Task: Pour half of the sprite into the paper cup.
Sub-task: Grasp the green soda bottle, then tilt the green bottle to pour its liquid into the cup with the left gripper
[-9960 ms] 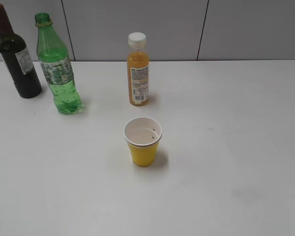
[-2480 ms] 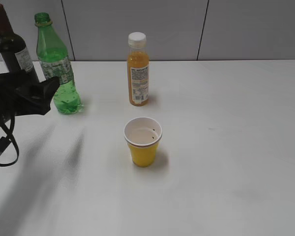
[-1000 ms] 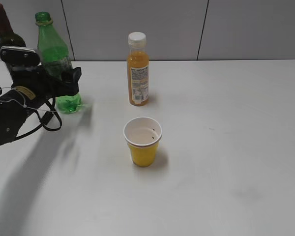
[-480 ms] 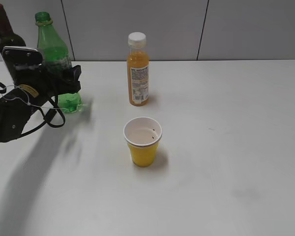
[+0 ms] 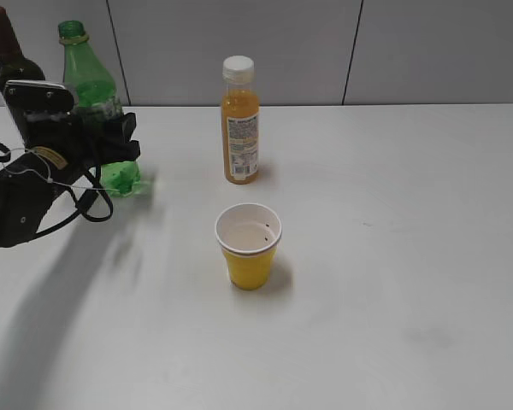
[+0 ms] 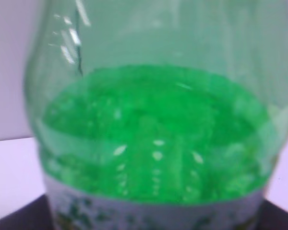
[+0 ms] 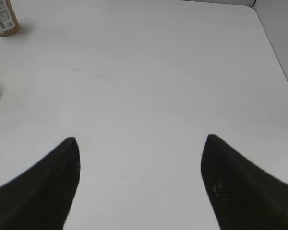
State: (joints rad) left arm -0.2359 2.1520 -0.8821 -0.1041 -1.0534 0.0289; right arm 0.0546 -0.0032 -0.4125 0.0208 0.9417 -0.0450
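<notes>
The sprite (image 5: 85, 81), a tall green bottle, stands at the back left of the white table. Its base (image 5: 120, 175) leans slightly to the right. My left gripper (image 5: 103, 137) is round its label band, with one black finger (image 5: 126, 135) on the bottle's right side. In the left wrist view the sprite (image 6: 153, 134) fills the frame, and dark finger edges (image 6: 9, 223) show at the bottom corners. The yellow paper cup (image 5: 249, 248) stands upright mid-table, far from both grippers. My right gripper (image 7: 140, 143) hangs open over bare table, holding nothing.
A dark wine bottle (image 5: 8, 60) stands just behind and left of the sprite, close to my left arm. An orange juice bottle (image 5: 240, 128) with a white cap stands behind the cup, and its base shows in the right wrist view (image 7: 4, 19). A grey wall closes the back.
My left gripper came in from the left and closed round the sprite. The bottle's top has shifted slightly left and its base now leans. The cup has not moved, but my right gripper has.
</notes>
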